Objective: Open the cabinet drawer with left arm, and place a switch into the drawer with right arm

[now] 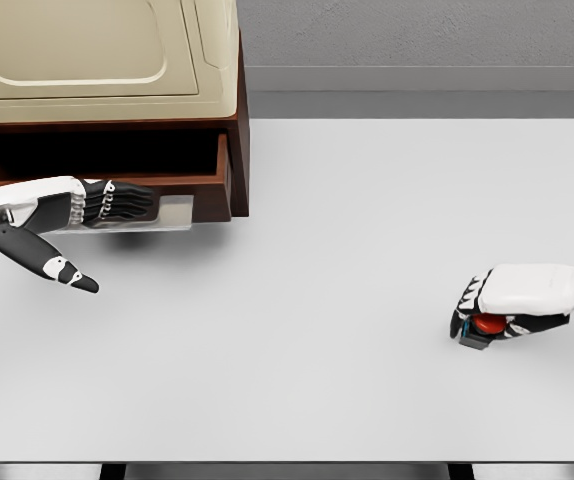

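Note:
The brown cabinet [239,130] stands at the table's far left, its drawer [117,180] pulled out with a dark hollow showing. My left hand [117,203] lies flat against the drawer front by its pale handle [172,213], fingers straight, thumb pointing down and away. At the right side of the table my right hand [487,315] is curled over a small switch [484,325] with a red button and a dark base, which sits on the tabletop.
A cream-coloured appliance [97,50] sits on top of the cabinet. The white table [347,250] stretches between drawer and switch; its front edge runs along the bottom of the view.

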Tool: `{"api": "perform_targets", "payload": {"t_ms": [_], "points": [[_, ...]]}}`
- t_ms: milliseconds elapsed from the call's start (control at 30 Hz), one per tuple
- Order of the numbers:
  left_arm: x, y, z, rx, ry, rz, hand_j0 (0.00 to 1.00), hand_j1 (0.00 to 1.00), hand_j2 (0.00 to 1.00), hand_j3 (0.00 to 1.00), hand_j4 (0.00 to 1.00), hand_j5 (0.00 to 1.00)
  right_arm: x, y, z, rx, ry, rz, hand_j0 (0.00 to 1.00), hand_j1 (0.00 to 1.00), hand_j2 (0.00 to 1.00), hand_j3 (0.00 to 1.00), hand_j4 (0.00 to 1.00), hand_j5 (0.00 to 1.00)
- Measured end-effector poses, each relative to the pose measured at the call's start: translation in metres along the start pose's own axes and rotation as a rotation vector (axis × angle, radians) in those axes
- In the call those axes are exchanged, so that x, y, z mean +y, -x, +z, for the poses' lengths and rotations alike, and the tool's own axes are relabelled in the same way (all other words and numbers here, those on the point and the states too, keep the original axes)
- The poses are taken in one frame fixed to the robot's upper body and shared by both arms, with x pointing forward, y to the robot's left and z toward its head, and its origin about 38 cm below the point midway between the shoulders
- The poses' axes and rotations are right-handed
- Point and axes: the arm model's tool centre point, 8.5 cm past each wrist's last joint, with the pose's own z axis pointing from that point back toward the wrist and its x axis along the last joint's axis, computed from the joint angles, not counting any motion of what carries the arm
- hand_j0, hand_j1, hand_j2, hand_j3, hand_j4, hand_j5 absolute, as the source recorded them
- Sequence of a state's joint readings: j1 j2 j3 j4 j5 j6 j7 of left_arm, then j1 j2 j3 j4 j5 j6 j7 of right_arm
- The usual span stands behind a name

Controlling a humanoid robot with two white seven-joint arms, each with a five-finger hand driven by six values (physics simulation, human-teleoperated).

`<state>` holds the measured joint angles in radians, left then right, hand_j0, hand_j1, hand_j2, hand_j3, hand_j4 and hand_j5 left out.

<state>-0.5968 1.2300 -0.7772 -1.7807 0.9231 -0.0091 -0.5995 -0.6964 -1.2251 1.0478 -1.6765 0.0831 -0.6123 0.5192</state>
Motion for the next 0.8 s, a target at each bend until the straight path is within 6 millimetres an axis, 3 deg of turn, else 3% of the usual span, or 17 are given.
{"api": "perform_targets", "payload": {"t_ms": [267, 800], "points": [[0.000, 0.000, 0.000, 0.000, 0.000, 0.001, 1.00, 1.00, 1.00, 1.00, 1.00, 1.00, 0.000, 0.000, 0.000, 0.000, 0.002, 0.000, 0.54, 0.54, 0.54, 0.54, 0.54, 0.54], [0.001, 0.000, 0.000, 0.000, 0.000, 0.000, 1.00, 1.00, 1.00, 1.00, 1.00, 1.00, -0.015, 0.003, 0.002, 0.009, 0.029, 0.026, 0.52, 0.52, 0.52, 0.52, 0.52, 0.52]]}}
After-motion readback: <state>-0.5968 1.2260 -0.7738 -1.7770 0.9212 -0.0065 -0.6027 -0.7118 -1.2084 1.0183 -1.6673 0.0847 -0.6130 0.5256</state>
